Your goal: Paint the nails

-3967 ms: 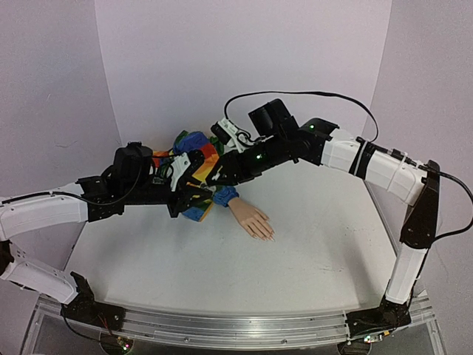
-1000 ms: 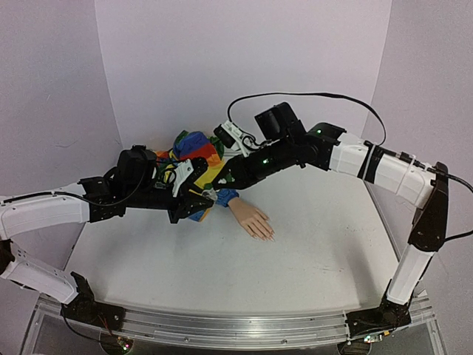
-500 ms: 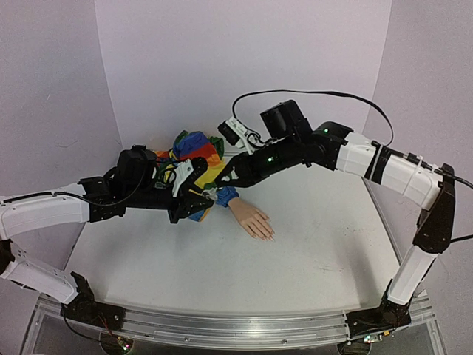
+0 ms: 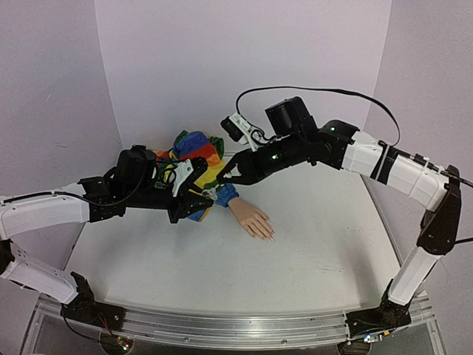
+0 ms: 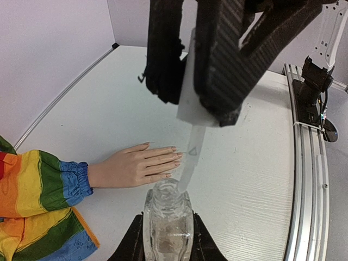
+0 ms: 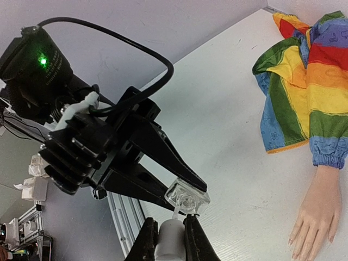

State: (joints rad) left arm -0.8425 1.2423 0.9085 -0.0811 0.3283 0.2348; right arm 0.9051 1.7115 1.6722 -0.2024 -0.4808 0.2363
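A peach mannequin hand (image 4: 253,220) lies palm down on the white table, its rainbow sleeve (image 4: 196,151) bunched behind it. Its pale nails (image 5: 176,155) point toward the table's front. My left gripper (image 4: 201,195) is shut on a small clear bottle (image 5: 167,217), held well above the table in front of the sleeve. My right gripper (image 6: 169,225) is shut on the white cap (image 6: 169,239). The cap's thin brush stem (image 5: 190,157) reaches down into the bottle's open neck (image 6: 187,197). The hand also shows in the right wrist view (image 6: 315,212).
The purple-white back walls stand close behind the sleeve. A black cable (image 4: 318,94) arcs over the right arm. An aluminium rail (image 4: 222,329) runs along the table's near edge. Bare white tabletop (image 4: 222,274) lies in front of the hand.
The right arm has risen and swung to the right, drawing the cap a little away from the bottle. The left arm shifted slightly early on, then held still.
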